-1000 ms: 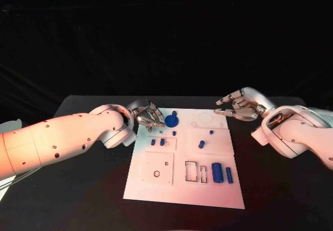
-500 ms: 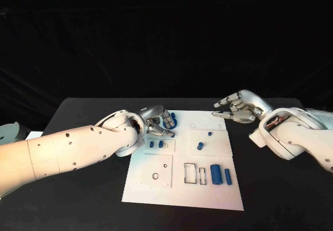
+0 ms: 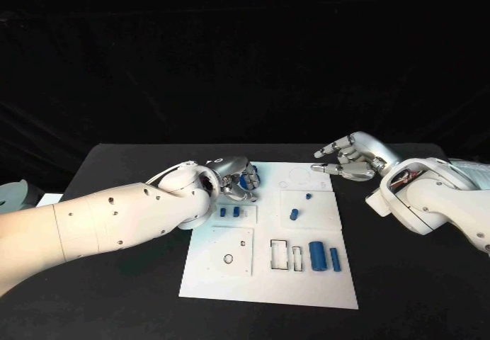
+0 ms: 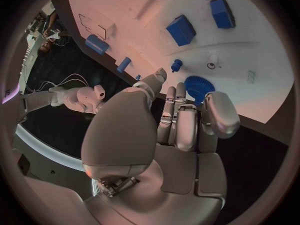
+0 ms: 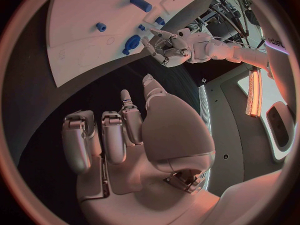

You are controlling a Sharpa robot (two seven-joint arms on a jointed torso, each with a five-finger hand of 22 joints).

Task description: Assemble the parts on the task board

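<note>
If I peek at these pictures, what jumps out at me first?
First comes the left robot hand, its silver fingers down at a round blue gear near the far left corner of the white task board. Next, the right robot hand hangs over the black table beside the board's far right corner, holding nothing. Two blue cylinders lie on the board's near right part.

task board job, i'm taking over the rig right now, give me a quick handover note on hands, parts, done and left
Left hand: at the task board's far left corner, fingers around the blue gear; whether it is lifted cannot be told.
Right hand: above the table past the board's far right corner, fingers curled, holding nothing.
Parts: two small blocks near the left hand, a small peg mid-board, two cylinders lying at the near right.
Done: nothing clearly seated.
Left: seat the gear, then the rest.
</note>
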